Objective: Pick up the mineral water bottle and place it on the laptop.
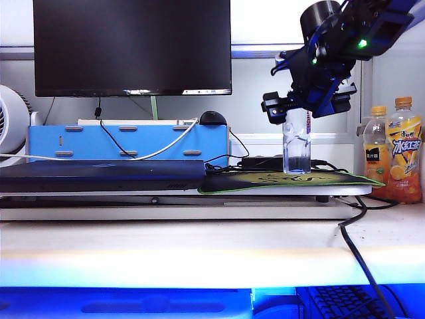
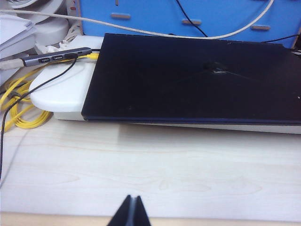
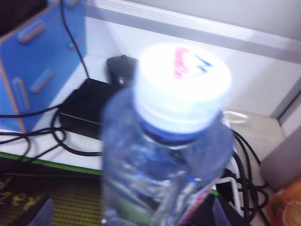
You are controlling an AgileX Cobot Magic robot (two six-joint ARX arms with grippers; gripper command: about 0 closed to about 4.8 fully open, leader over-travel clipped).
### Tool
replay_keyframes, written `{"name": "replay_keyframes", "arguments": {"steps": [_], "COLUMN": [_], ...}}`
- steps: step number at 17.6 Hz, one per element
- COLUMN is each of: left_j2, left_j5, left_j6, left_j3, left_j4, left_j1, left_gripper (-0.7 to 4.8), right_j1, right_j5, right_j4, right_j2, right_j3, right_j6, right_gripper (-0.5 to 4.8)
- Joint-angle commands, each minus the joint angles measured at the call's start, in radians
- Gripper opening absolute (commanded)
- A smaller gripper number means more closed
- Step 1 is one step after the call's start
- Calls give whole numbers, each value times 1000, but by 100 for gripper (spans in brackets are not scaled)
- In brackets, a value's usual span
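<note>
Looking across the counter (image 1: 199, 246), I saw open bare wood in front of the laptop (image 1: 99, 176), whose near edge ran straight along a white riser. Right of the laptop, the mineral water bottle (image 1: 296, 143) stood upright on the green-edged mouse mat (image 1: 292, 181), its long axis vertical and its white cap (image 3: 182, 77) pointing up. It was clear plastic with a narrow red-lettered label and a pinched waist. The right gripper (image 1: 302, 106) sat over the bottle's top with its jaws spread wide and nothing clamped. Two orange drink bottles (image 1: 395, 149) crowded the space further right of the laptop, beyond the mat. The left gripper (image 2: 130, 212) hung low over the counter in front of the laptop, jaws pressed together and empty.
</note>
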Motion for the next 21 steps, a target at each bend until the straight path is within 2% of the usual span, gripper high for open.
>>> {"name": "replay_keyframes", "arguments": {"steps": [1,12,13,14,15,21], "left_j2": [-2,-2,-2,-2,-2,-2], "left_j5": [3,3,3,3,3,3], "left_j6": [1,2,1,2,2,2], "left_j3": [0,0,0,0,0,0], "left_j4": [-2,-2,-2,-2,-2,-2], "left_j1": [0,0,0,0,0,0], "left_gripper": [-2,-2,-2,-2,-2,-2], "right_j1": [-10,-21,-21,-21,-21,-21], "right_j5": [8,2,1,2,1,-2], "right_j4": [16,-61,-73,-79,-80,-64], "right_j2": [14,91,92,91,91,91], "right_j3": [17,143,143,143,143,143], "right_j6": [0,-22,-22,-23,-24,-41], "right_gripper": [479,479,420,142,6,3]}}
